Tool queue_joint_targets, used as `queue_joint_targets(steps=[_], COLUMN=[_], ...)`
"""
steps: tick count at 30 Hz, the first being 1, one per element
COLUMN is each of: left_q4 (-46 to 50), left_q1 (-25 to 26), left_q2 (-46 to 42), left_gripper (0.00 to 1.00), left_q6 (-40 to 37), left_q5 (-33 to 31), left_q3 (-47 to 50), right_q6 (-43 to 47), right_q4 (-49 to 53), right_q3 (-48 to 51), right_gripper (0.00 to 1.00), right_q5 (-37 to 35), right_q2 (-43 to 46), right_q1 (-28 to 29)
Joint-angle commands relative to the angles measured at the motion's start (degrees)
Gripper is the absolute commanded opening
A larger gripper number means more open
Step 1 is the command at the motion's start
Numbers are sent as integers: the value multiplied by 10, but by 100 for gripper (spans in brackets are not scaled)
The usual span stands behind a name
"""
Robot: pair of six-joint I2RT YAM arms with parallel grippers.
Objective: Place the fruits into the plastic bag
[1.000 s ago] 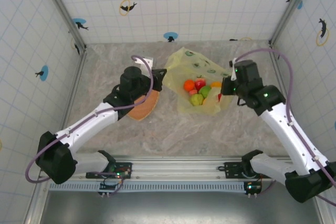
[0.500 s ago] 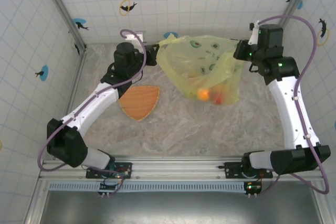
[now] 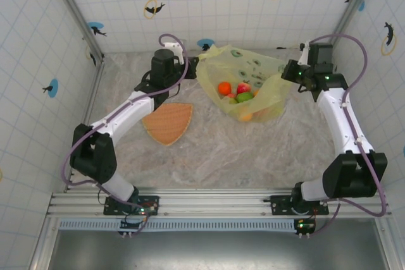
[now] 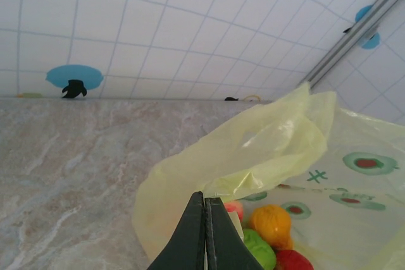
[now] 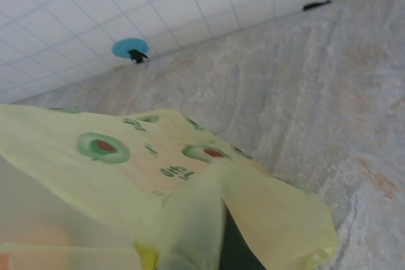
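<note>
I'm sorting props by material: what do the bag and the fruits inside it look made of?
The bag looks like thin translucent yellow-green plastic film: it crinkles and fruits show through. The fruits seem glossy moulded plastic, probably, by their shine.

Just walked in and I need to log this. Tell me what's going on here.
Two robot arms hold a yellow-green bag stretched between them at the back of the table. The left fingers are shut on one edge of it and the right fingers on the opposite edge. The fruits, orange, red, green and yellow-orange, lie together inside the bag. An orange plate lies flat on the table beside the bag, nearer the left arm.
</note>
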State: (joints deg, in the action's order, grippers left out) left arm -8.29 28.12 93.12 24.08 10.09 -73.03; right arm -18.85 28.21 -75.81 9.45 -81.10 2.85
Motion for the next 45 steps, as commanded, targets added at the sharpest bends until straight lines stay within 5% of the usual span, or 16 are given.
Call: queue_joint_targets(steps=[1,5,8,17,24,28,34,40,45], left_q4=[-21,-25,-28,-66,-44,-37,-61,-117,-209], left_q1=[0,0,0,0,0,0,-3,-27,-57], left_q2=[23,34,23,-88,-194,-273,-391,-451,-432], left_gripper=[0,1,14,75,91,94,98,98,98], left_q6=[4,9,9,7,-15,-37,-37,-29,-81], left_q5=[11,23,31,41,15,-61,-291,-467,-499], left_q3=[-22,-31,-29,62,143,233,417,570,655], right_q6=[-2,-4,-5,-31,-25,1,19,5,-14], right_q4=[-39,-43,-50,-108,-110,-100,-147,-231,-310], right_q3=[16,12,5,16,11,46,213,399,532], right_gripper=[0,3,11,50,64,74,100,100,100], right_q5=[-3,-5,19,105,87,17,-132,-231,-273], right_q2=[-10,-16,-4,94,155,191,260,325,339], right_q1=[-11,-14,-14,-14,-18,-21,-27,-27,-23])
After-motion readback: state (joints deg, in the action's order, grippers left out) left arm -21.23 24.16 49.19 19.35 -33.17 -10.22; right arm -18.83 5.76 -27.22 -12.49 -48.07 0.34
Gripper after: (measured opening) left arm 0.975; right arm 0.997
